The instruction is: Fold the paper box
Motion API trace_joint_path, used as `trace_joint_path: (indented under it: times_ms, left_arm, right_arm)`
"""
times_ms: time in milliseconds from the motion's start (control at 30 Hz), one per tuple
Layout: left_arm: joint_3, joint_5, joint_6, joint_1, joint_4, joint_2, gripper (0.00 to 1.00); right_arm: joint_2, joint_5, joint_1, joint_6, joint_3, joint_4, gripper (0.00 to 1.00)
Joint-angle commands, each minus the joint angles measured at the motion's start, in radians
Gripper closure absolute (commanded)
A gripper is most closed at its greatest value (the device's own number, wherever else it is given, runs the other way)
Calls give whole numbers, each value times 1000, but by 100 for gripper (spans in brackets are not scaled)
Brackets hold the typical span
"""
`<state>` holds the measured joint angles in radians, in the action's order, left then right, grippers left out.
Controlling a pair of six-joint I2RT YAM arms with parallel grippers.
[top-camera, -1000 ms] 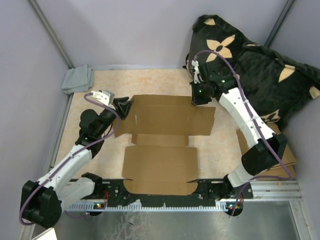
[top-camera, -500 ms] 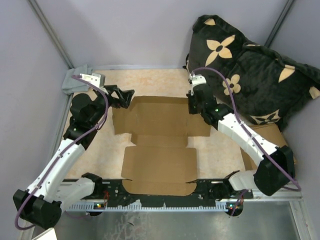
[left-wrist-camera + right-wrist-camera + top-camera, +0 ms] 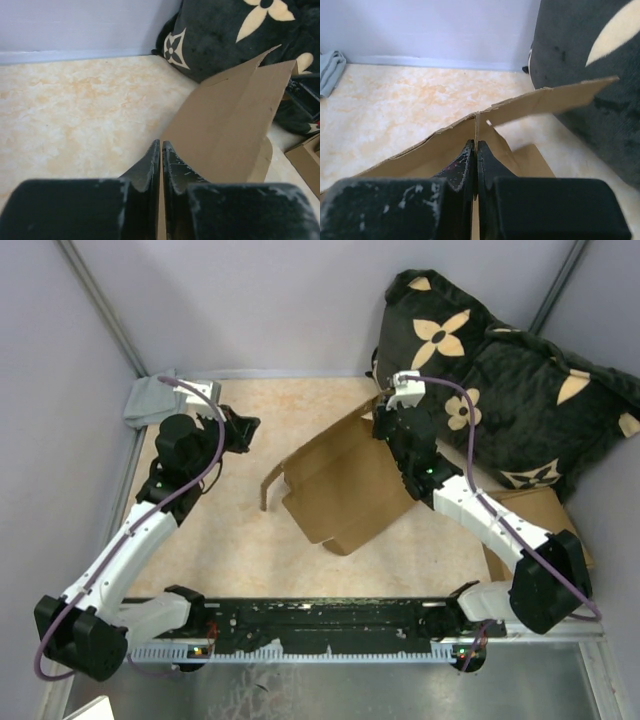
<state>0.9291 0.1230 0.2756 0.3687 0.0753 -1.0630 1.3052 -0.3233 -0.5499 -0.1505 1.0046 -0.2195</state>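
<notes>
The paper box (image 3: 340, 485), a plain brown die-cut sheet, hangs tilted above the tabletop with its near part low. My right gripper (image 3: 380, 425) is shut on its far right edge. In the right wrist view the cardboard (image 3: 420, 157) edge sits pinched between the fingers of the right gripper (image 3: 476, 145). My left gripper (image 3: 250, 428) stands to the left of the box, apart from its left flap. In the left wrist view the left gripper (image 3: 161, 145) has its fingers nearly touching with nothing between them, and the box (image 3: 235, 120) rises beyond it.
A black cushion with tan flowers (image 3: 500, 370) fills the back right corner. A grey cloth (image 3: 155, 400) lies at the back left by the wall. Another cardboard piece (image 3: 560, 510) lies at the right edge. The arms' base rail (image 3: 330, 640) runs along the front.
The box was already held up in the air; the left gripper has let go, so the sheet hangs tilted from the right gripper. The left gripper has since closed.
</notes>
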Motion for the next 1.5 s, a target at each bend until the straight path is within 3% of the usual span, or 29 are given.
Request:
trace_joint_path:
  times_ms: [0,100,167,267,433,633,833,1200,1467]
  left_arm:
    - [45,-37,-30,-4,-89,-18,86]
    - [30,0,-15,-4,-115,-2,72]
    - [20,28,4,-4,-124,23,68]
    - [40,124,15,-4,-171,48,70]
    - [151,370,19,-3,-327,33,81]
    - [253,233,-11,5,-593,-15,72]
    - [331,138,-22,6,-700,-63,69]
    - [355,183,-12,11,-729,-93,73]
    - [367,209,33,17,-769,-103,62]
  right_arm:
    - [14,-32,-2,-80,-61,-153,100]
    - [14,-31,-2,-127,-94,-132,100]
    - [13,-28,-3,-146,-109,-123,100]
    - [14,-21,-2,-170,-92,-79,100]
    - [71,-2,-2,-190,61,98,100]
    - [174,32,-2,-254,270,354,100]
    - [267,77,-2,-292,434,511,100]
    - [365,95,-2,-298,571,643,100]
    - [389,85,-2,-297,591,652,100]
